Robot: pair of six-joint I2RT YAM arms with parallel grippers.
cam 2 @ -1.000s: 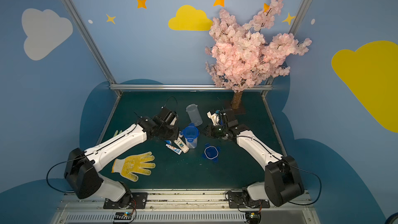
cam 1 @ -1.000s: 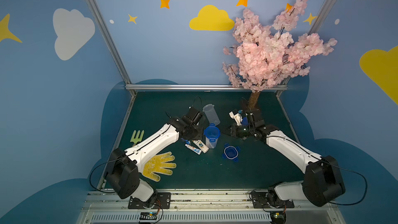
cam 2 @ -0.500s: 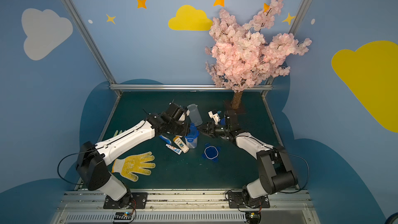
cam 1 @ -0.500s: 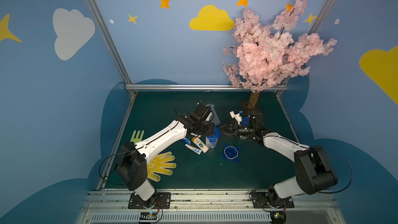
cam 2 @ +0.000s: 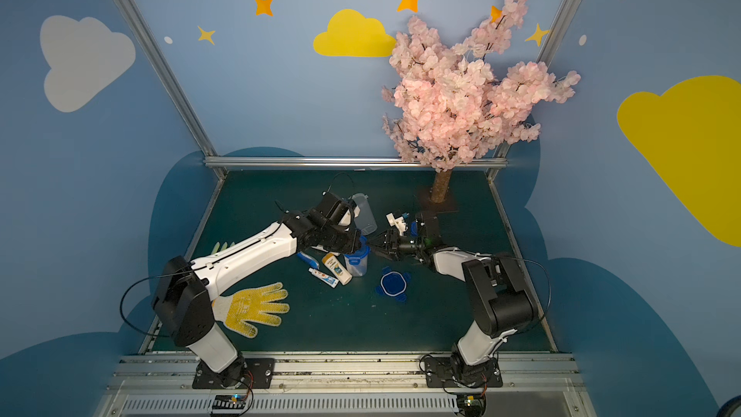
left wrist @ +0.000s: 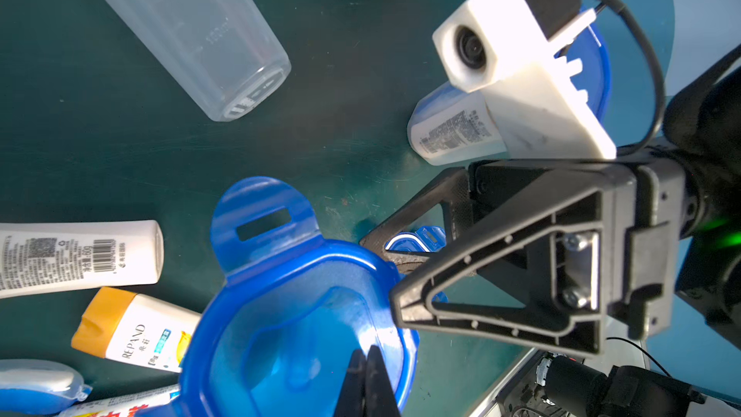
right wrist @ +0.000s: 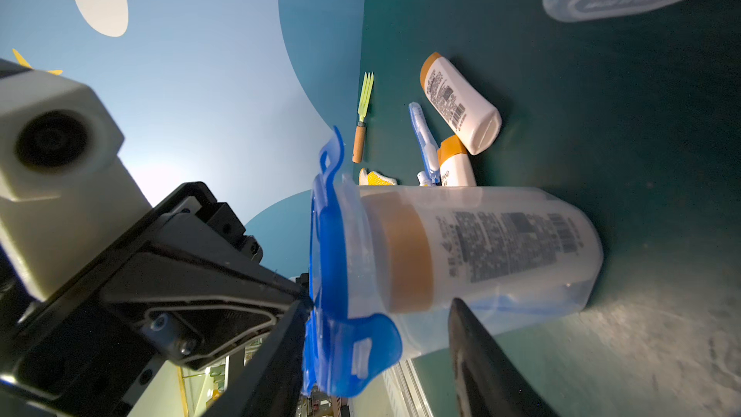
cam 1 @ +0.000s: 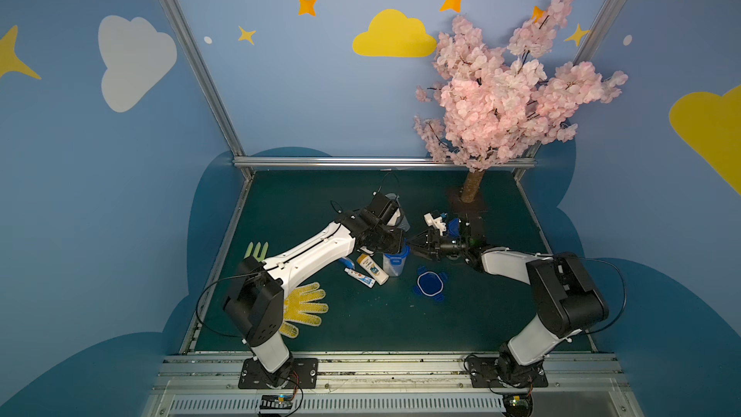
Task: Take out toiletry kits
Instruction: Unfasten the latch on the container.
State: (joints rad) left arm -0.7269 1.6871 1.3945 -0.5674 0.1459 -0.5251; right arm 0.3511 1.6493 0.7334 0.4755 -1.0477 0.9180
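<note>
Blue-lidded clear jar (cam 1: 395,264) stands upright at the centre of the frame in both top views, on the green desk (cam 1: 481,314). Inside it is a yellow-capped bottle (right wrist: 481,246), long axis vertical, cap just under the lid (left wrist: 288,334). From above, the left end effector (left wrist: 365,379), tips pressed together, meets the lid. From frame right, the right end effector (cam 1: 415,248), spread, reaches in at rim height, about equally near. Whether any tab is latched, or what else the jar holds, I cannot make out.
</note>
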